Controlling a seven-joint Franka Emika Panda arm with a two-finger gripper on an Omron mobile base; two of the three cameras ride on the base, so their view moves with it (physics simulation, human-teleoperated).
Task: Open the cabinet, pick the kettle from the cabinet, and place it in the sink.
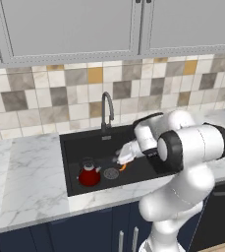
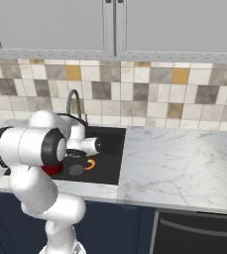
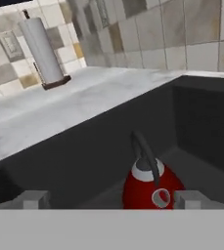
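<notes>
With the small red rounded kettle (image 1: 89, 175) standing in the black recessed sink (image 1: 74, 147), the gripper (image 3: 106, 197), jaws apart, should lift straight clear of its handle.

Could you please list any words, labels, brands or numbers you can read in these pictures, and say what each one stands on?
No text can be read here. The red kettle, the black sink, the faucet, the paper towel roll and the grey wall cabinets all show plain surfaces without lettering or signs.
</notes>
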